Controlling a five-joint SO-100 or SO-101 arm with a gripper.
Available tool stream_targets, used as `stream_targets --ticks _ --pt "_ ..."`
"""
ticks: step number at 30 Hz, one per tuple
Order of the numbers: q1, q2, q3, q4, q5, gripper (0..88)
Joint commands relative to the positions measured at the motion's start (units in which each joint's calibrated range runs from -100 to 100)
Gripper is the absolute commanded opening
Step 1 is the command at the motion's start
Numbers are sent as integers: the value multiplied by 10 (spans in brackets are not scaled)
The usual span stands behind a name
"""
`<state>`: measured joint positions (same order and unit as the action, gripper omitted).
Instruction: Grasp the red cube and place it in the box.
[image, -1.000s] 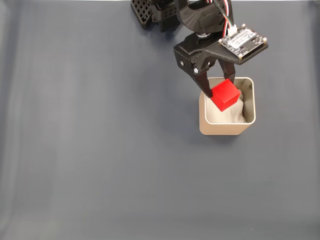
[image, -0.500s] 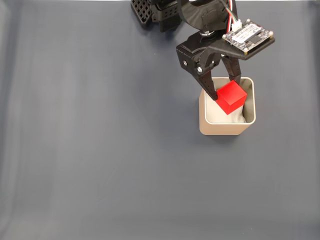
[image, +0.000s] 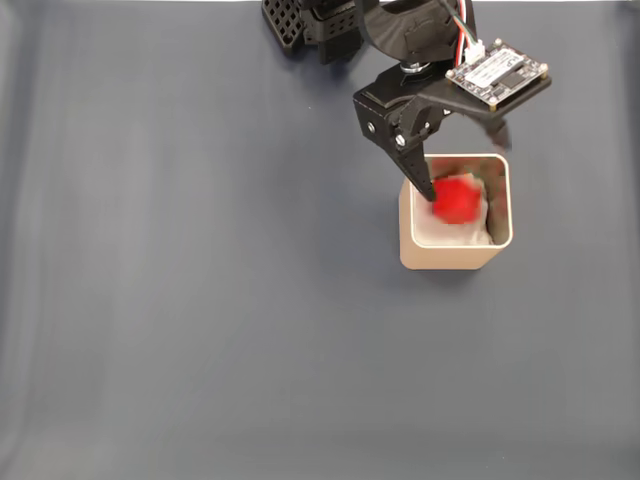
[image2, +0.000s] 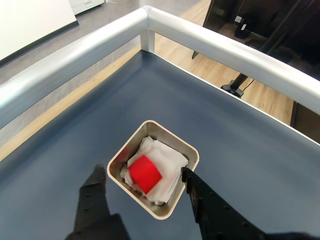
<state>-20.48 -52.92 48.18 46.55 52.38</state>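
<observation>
Red cube (image2: 145, 173) sits inside the box (image2: 116, 159), on its white paper lining (image2: 167, 156) and directly below your gripper (image2: 145, 186), whose fingers are spread to either side of the box (nothing held). Its blur in the fixed view suggests it is dropping.

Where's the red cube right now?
The red cube sits inside the box on the white paper, between the open gripper fingers in the wrist view.
</observation>
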Motion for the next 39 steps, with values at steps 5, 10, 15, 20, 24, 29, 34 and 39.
stream_targets --ticks 5,10,15,20,24,29,34,39 --pt "4 -14 -37 -5 -2 470" --pt "4 -17 -36 -5 0 479" --pt "6 -20 -37 -6 0 482" --pt "8 -21 -37 -9 1 485" --pt "9 -21 -38 -10 1 486" --pt "9 -21 -38 -12 0 486" --pt "9 -17 -39 -20 -2 477" --pt "13 -13 -41 -25 -1 403"
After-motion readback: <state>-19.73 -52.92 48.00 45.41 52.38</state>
